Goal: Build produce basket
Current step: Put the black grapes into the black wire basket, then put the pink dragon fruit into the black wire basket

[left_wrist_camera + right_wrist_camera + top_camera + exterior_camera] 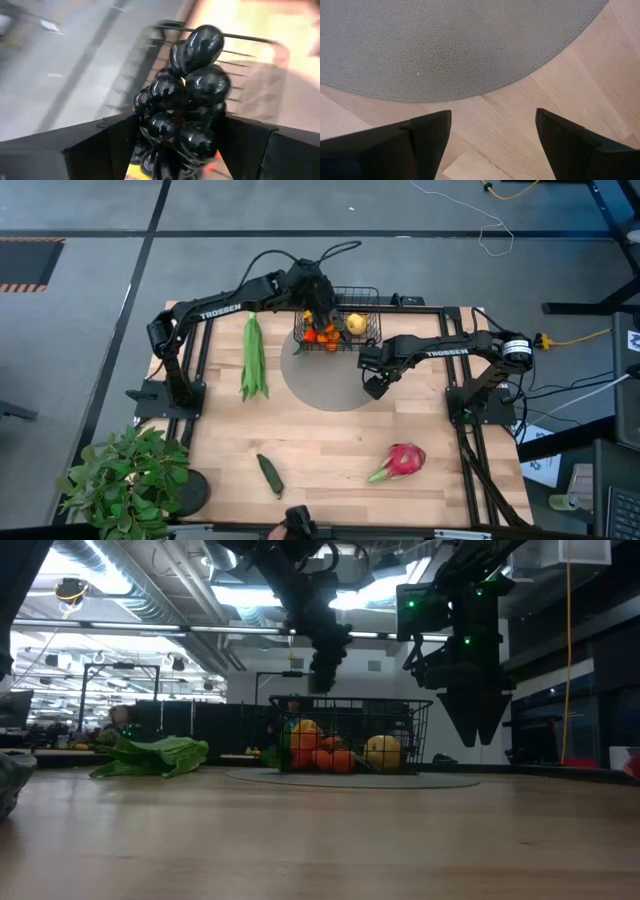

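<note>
The black wire basket stands on the far part of a round grey mat. It holds small oranges and a round yellow fruit. My left gripper hangs over the basket's far left corner, holding a bunch of dark grapes. My right gripper is open and empty, pointing down over the mat's right edge. The green corn husk, the cucumber and the pink dragon fruit lie on the table. My left gripper pinches the grape bunch between its two fingers, on the upper berries. The rest of the bunch sticks out beyond the fingertips. The fingers come from above, and the bunch is lifted clear above the basket's rim.
A leafy potted plant stands at the near left corner. The corn husk lies left of the basket, also in the low view. Bare wood lies between the mat and the near edge. A black frame runs along the table's sides.
</note>
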### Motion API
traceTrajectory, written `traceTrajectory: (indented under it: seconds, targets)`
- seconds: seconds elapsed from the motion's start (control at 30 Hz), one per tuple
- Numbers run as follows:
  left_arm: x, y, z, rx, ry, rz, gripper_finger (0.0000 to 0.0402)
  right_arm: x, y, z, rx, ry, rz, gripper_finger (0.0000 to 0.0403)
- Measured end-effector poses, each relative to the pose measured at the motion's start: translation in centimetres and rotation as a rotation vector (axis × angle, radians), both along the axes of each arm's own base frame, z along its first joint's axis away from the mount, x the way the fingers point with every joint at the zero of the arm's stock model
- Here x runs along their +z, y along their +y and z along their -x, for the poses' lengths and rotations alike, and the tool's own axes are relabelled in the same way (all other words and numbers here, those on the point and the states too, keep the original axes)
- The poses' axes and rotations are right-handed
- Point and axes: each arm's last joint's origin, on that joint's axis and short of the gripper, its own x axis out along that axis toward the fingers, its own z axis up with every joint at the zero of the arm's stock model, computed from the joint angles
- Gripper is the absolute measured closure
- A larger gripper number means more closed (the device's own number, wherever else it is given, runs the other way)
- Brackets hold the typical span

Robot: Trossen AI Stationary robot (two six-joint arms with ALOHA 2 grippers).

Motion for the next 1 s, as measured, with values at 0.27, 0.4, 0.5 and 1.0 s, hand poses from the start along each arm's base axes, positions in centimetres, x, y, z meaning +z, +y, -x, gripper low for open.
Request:
traceTrajectory:
  seconds: [0.27, 0.4, 0.5, 1.0]
  targets:
    - [0.1, 2.2, 1.1, 0.125, -0.099, 0.114, 0.0173, 0.0, 0.0, 0.0, -0.001, -0.001, -0.003, 0.0124]
    - [0.1, 2.6, 1.3, 0.161, -0.096, 0.089, 0.0173, 0.0, 0.0, 0.0, 0.0, -0.001, -0.006, 0.0124]
    - [0.0, 2.5, 1.4, 0.163, -0.086, 0.098, 0.0173, 0.0, 0.0, 0.0, 0.0, -0.001, -0.006, 0.0124]
    - [-3.2, -4.4, 2.7, 0.101, 0.433, 0.326, 0.0178, 0.0, 0.3, 0.1, 0.015, 0.003, -0.082, 0.0124]
